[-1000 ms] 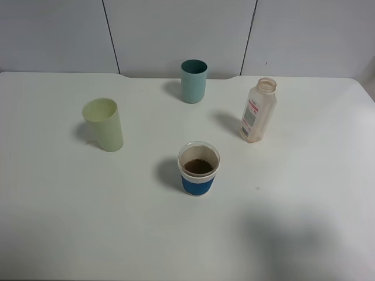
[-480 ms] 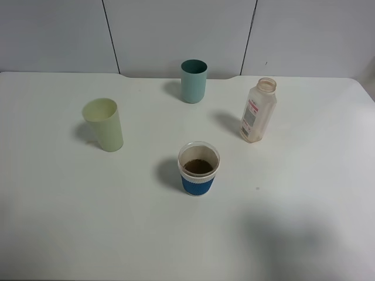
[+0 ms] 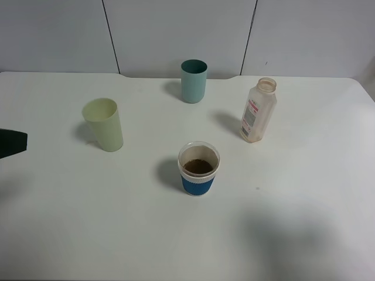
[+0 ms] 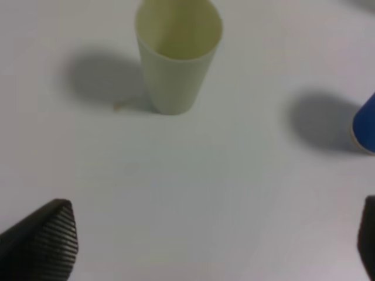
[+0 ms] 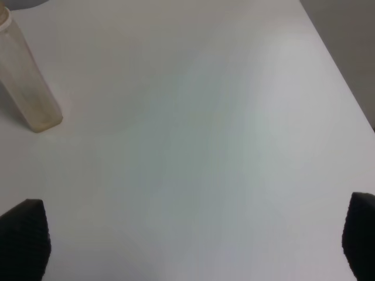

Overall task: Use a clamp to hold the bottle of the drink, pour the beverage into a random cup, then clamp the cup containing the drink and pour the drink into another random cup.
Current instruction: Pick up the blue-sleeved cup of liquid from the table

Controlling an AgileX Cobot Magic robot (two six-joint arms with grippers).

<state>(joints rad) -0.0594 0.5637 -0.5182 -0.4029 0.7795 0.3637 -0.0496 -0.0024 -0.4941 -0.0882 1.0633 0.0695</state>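
Left gripper [image 4: 205,243]: jaws spread wide, nothing between them; a dark tip showed at the 9 o'clock edge of the high view.
Right gripper [image 5: 192,237]: jaws spread wide and empty; outside the high view.
Blue-sleeved cup [image 3: 198,170]: upright near the middle of the counter [image 3: 304,193], with brown beverage [image 3: 198,167] inside and clear of everything else.
Bottle [image 3: 258,111]: upright at 2 o'clock from the cup; it appeared emptied.
Yellow-green tumbler [image 3: 104,124]: upright at 10 o'clock from the cup, interior bare.
Teal tumbler [image 3: 194,81]: at 12 o'clock from the cup, well apart.
Step judged: cup pickup was pending.
Risk 1: the yellow-green tumbler stood between the left gripper and the cup, so a straight sweep could topple it.
Risk 2: a clamp on the clear rim could deform it and spill beverage; the sleeve looked the safer hold.
Open room: broad bare counter lay from 3 to 8 o'clock of the cup, and the edges were distant.
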